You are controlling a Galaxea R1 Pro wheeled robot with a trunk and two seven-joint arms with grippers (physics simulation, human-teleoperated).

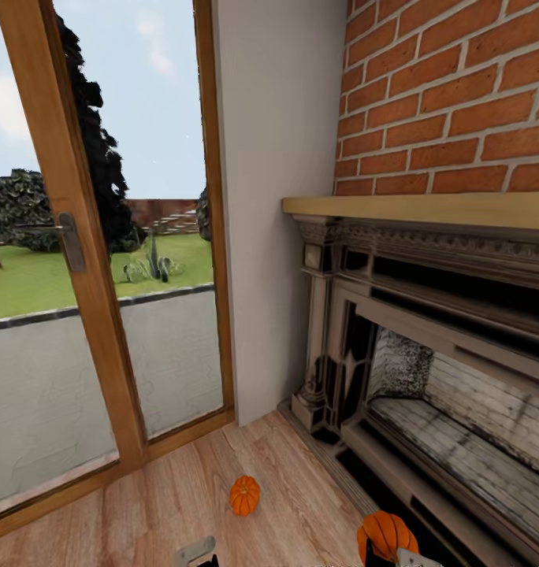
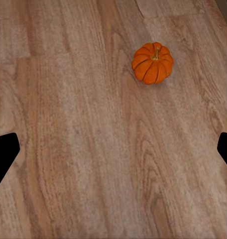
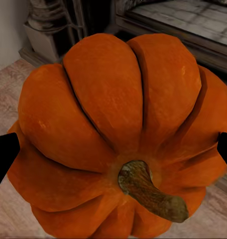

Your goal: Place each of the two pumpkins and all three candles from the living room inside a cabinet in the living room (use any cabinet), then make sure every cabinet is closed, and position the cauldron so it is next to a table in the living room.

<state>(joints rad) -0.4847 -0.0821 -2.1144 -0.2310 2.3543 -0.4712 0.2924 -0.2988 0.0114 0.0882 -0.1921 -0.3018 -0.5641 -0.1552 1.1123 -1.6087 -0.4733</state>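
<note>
- One pumpkin [image 1: 386, 534] sits at the bottom right of the head view, right in front of the fireplace [image 1: 427, 370]. In the right wrist view it looks very big, with its stem [image 3: 151, 189] low in the frame.
- The right gripper [image 3: 113, 157] has a dark finger [image 3: 4, 154] on each side of this pumpkin. It looks like it has hold of it, but I cannot tell for sure how tight.
- The other pumpkin [image 1: 244, 494] lies alone on the wood floor [image 1: 167, 504], low in the middle of the head view. In the left wrist view it is in the upper right [image 2: 153, 62].
- The left gripper [image 2: 113, 152] is wide open, with nothing in it. It hangs above bare floor, well apart from that pumpkin.
- To do this step well, I think the right arm should squeeze gently and lift slowly, so the round pumpkin does not slip out.
- The left arm should get the pumpkin between its fingers before it closes.
- The glass door [image 1: 104, 236] fills the left side of the head view.
</note>
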